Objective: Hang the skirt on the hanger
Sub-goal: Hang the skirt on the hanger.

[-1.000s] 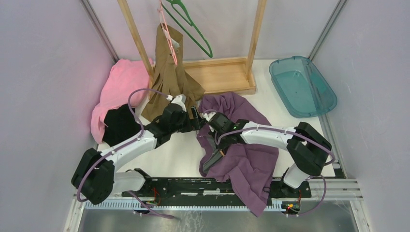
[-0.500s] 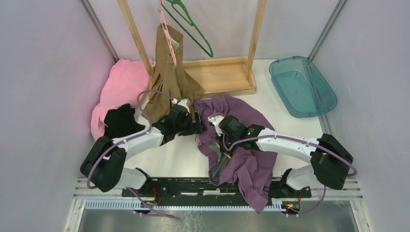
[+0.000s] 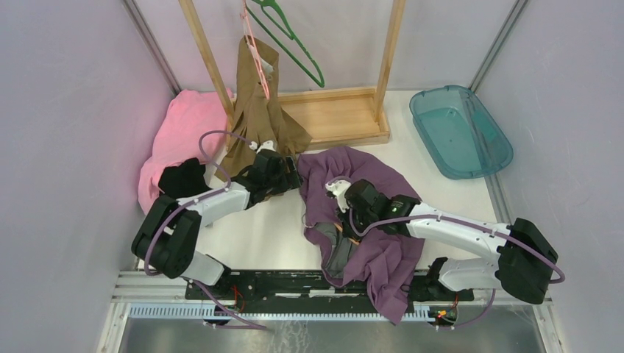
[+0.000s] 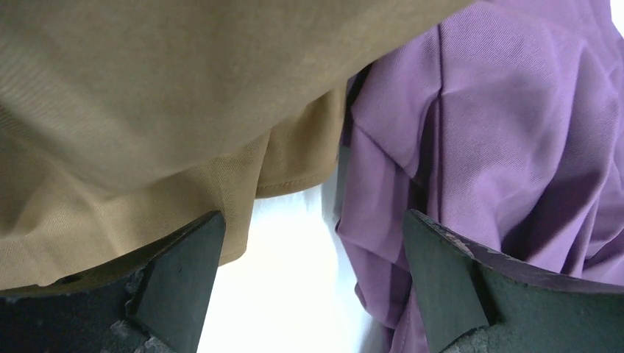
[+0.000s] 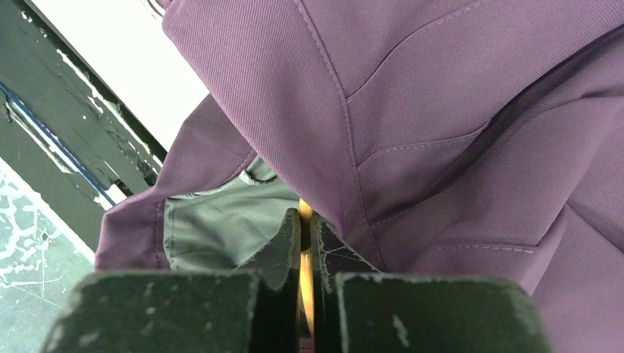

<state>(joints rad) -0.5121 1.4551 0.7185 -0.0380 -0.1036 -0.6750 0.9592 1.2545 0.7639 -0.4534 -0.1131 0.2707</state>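
The purple skirt (image 3: 368, 173) lies crumpled on the white table, its grey lining (image 5: 221, 228) turned out at the near edge. My right gripper (image 3: 341, 222) is buried in its folds and shut on a thin orange hanger (image 5: 305, 279), most of which the cloth (image 5: 441, 110) hides. My left gripper (image 3: 293, 175) stands open and empty at the skirt's far left edge. In the left wrist view its jaws (image 4: 309, 287) frame bare table, with the skirt (image 4: 500, 132) on the right and a brown garment (image 4: 147, 110) on the left.
The brown garment (image 3: 257, 118) hangs from a pink hanger on the wooden rack (image 3: 338, 114), beside a green hanger (image 3: 291, 40). Pink cloth (image 3: 188, 121) and black cloth (image 3: 180, 178) lie at the left. A teal tub (image 3: 460, 129) sits far right. The black rail (image 3: 279, 283) runs along the front.
My right arm has swung to the right and nearer, dragging the skirt's near part with it. The left gripper has drawn back toward the brown garment, still open.
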